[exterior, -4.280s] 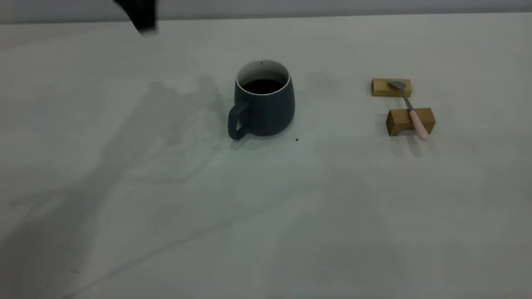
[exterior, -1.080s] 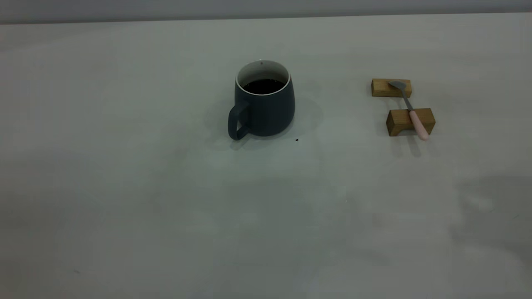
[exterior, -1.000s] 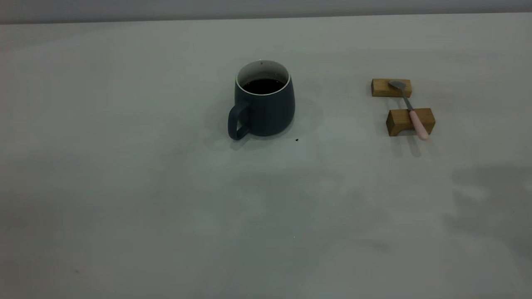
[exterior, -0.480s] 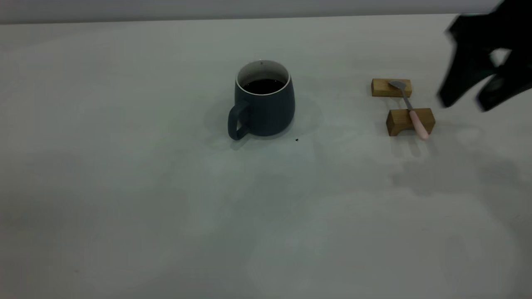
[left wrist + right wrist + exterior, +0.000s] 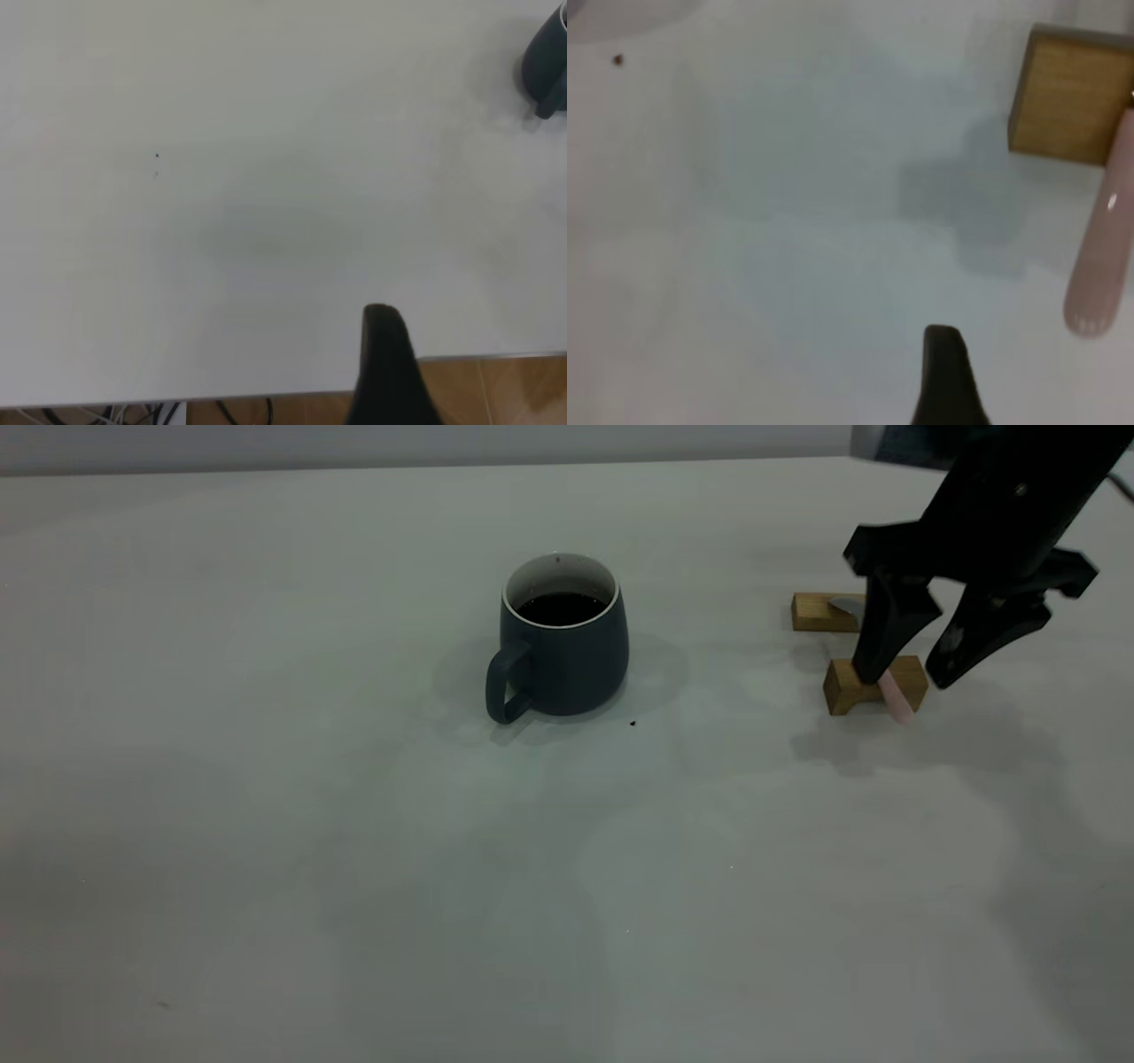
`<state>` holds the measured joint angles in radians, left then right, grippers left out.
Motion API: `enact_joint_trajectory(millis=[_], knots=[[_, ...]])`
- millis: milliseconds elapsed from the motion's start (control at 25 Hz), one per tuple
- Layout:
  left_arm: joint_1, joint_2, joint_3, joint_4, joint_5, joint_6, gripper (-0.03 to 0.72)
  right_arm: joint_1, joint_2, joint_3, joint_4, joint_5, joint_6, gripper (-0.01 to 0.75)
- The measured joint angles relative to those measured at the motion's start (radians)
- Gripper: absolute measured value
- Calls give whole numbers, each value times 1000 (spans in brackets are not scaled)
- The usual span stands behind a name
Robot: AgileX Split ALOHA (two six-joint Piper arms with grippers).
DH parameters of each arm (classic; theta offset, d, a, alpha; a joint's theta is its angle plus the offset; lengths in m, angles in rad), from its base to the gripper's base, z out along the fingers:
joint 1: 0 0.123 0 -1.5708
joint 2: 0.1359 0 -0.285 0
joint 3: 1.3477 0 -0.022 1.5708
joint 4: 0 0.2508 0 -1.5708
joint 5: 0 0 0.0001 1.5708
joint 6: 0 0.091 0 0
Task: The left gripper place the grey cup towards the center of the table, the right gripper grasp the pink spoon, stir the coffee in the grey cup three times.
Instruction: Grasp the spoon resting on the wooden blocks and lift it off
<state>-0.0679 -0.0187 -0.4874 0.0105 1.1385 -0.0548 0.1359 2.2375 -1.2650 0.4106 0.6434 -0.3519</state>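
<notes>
Pink spoon [image 5: 897,698] still sits across the two wood blocks [image 5: 873,684], but the right claw [image 5: 904,677] has just dropped in over its handle, fingers spread, nothing gripped yet. Cup [image 5: 561,642] with coffee [image 5: 562,608] already stands mid-bench [image 5: 354,850], so placing looks done and the spoon grasp is next. Left claw is pulled back off near the bench edge; it's open.

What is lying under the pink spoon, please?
Two small wooden blocks hold the pink spoon up: the near block under its handle, the far block under its bowl. The right tool, open, covers the spoon's middle, so that part cannot be seen.
</notes>
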Motion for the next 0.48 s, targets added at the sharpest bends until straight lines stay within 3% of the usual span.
enact_joint_trajectory(millis=[480], knots=[[0, 0, 0, 0, 0, 0, 569, 0, 103, -54, -50, -9, 7, 566]])
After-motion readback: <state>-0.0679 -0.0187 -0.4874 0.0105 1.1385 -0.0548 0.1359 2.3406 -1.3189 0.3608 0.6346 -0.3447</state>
